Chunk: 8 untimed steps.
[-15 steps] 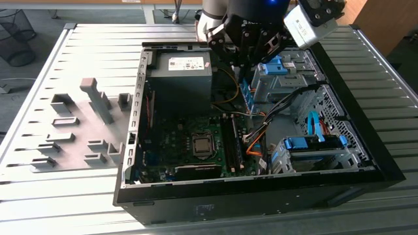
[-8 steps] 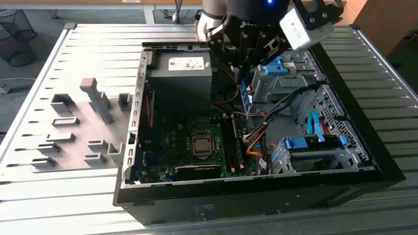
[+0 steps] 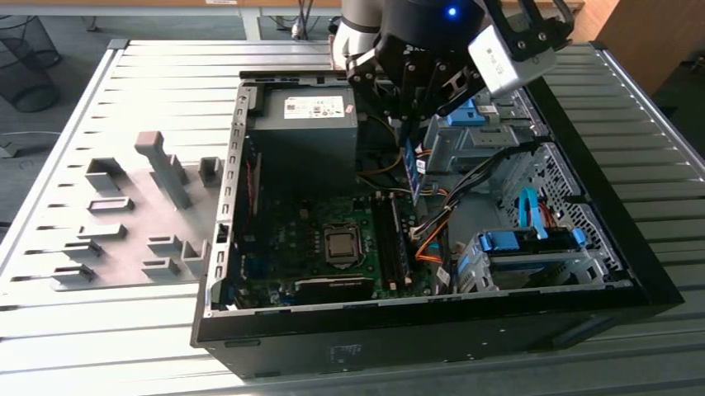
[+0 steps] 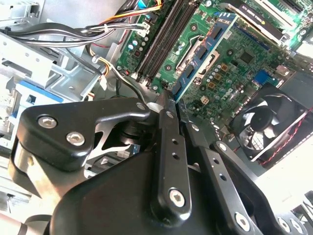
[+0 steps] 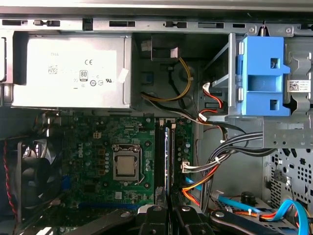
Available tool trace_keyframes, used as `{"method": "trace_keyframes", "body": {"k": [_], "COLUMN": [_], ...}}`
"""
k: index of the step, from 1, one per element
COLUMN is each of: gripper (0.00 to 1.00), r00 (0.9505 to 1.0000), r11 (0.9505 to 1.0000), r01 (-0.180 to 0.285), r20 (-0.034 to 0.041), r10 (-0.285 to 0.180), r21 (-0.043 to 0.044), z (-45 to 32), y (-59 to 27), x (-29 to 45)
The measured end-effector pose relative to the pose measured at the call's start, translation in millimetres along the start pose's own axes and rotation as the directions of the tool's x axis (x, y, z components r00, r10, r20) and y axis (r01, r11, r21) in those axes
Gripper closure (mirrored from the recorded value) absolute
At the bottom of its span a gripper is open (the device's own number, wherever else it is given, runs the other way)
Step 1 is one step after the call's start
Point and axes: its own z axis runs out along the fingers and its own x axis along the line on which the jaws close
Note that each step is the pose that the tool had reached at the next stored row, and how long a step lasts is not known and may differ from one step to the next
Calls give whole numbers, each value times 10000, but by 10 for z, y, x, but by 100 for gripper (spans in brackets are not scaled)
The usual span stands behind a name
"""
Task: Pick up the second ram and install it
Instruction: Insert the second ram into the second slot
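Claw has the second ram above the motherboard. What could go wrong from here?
1. The claw seems to pinch the second ram near one end, so the stick may pivot or slip under pressing load.
2. The orange and black wires lie right beside the memory slots; the claw could snag them.
3. If the stick meets a slot off-line, it may jam.

White label (image 5: 83, 73) with certification marks on the power supply (image 5: 68, 98); small barcode sticker (image 5: 299, 86) beside the blue clip (image 5: 261, 73).
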Motion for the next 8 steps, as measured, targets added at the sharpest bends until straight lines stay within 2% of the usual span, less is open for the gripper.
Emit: {"method": "trace_keyframes", "body": {"k": [8], "gripper": [86], "r00": [10000], "r11": [10000], "r01": [0], "r20": [0], "r10": [0], "r21": [0], "z": [21], "y": [0], "x": [0]}}
